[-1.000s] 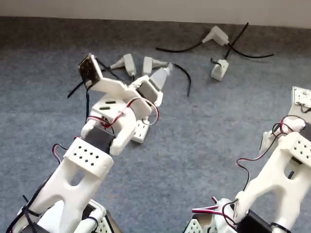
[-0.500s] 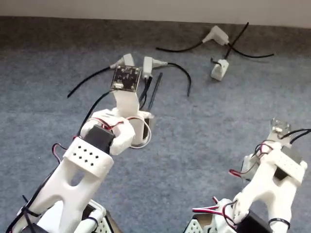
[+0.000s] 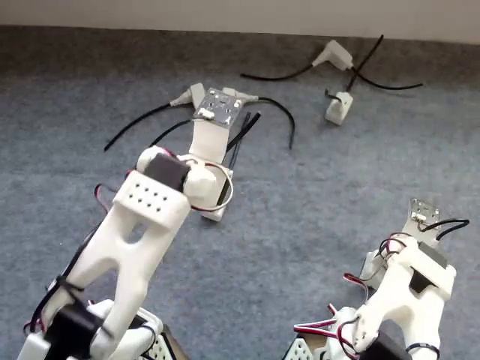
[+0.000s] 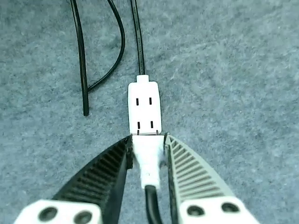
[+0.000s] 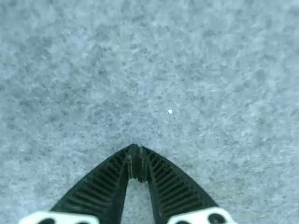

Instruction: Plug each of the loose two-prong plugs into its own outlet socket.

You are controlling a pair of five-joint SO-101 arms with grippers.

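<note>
In the left wrist view my left gripper [image 4: 147, 140] is shut on a white two-prong plug [image 4: 148, 163] with a black cord. The plug's front end is still in the air, lined up in view with the near end of a white outlet socket [image 4: 145, 106] lying on the carpet; its prongs are hidden. From above, the left arm [image 3: 150, 202] bends over that socket [image 3: 213, 213]. Another white plug [image 3: 196, 94] lies just beyond the arm's wrist. A further plug [image 3: 335, 54] and a small white socket block [image 3: 339, 107] lie at the far right. My right gripper [image 5: 135, 163] is shut and empty, just above bare carpet.
Black cords [image 3: 274, 105] loop across the grey carpet behind the left arm, and more cords [image 4: 81, 56] run beside the socket. The right arm [image 3: 409, 277] stands at the near right. Open carpet lies between the two arms.
The left arm's wrist has turned and swung down over the socket, bringing the plug towards it. The right arm has dropped lower and drawn back towards the near edge.
</note>
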